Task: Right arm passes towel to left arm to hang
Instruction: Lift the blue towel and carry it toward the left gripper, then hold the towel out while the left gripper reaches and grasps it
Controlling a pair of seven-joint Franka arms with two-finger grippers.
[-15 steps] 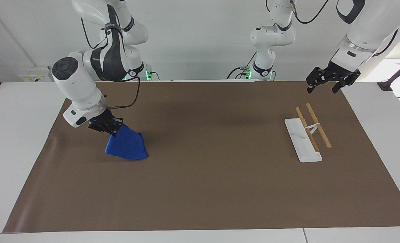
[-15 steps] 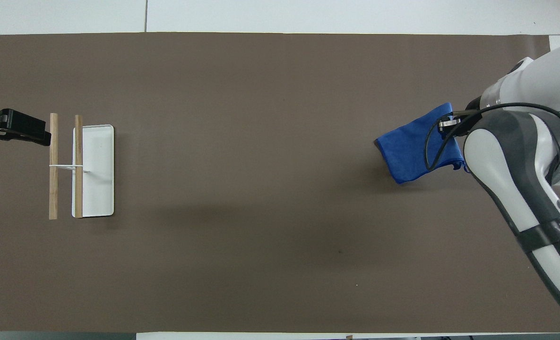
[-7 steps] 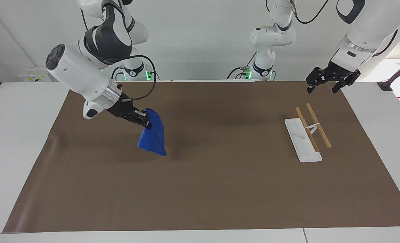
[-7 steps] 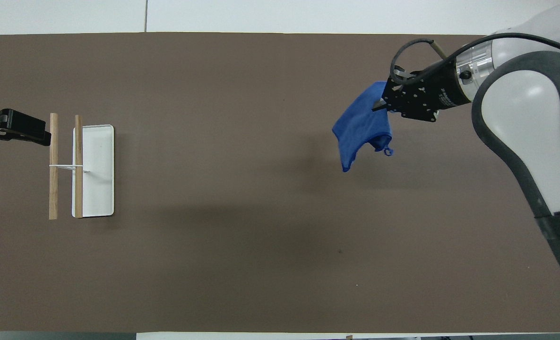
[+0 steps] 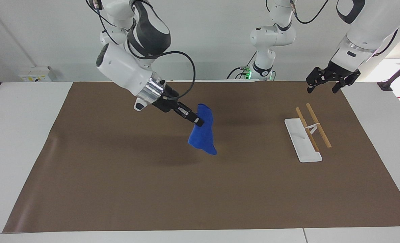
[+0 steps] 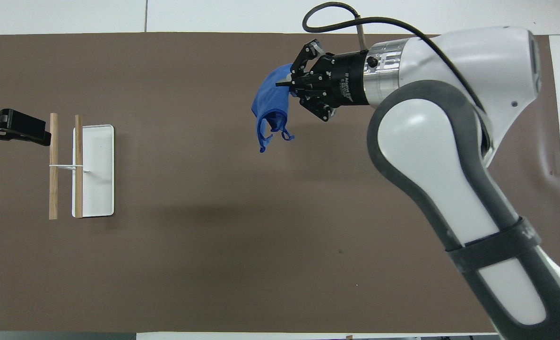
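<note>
My right gripper (image 5: 197,121) is shut on the blue towel (image 5: 203,133) and holds it in the air over the middle of the brown mat. The towel hangs down from the fingers, clear of the mat; in the overhead view the towel (image 6: 270,101) shows its corner loop dangling below the right gripper (image 6: 290,84). My left gripper (image 5: 328,82) hangs in the air at the left arm's end of the table, over the mat's edge beside the rack; it also shows in the overhead view (image 6: 22,130). The left arm waits.
A small rack with a white base (image 5: 302,140) and two wooden bars (image 5: 318,125) stands on the brown mat (image 5: 152,189) at the left arm's end; it also shows in the overhead view (image 6: 95,170).
My right arm has lifted the towel off the mat and swung it from the right arm's end toward the middle of the table. The left arm has not moved.
</note>
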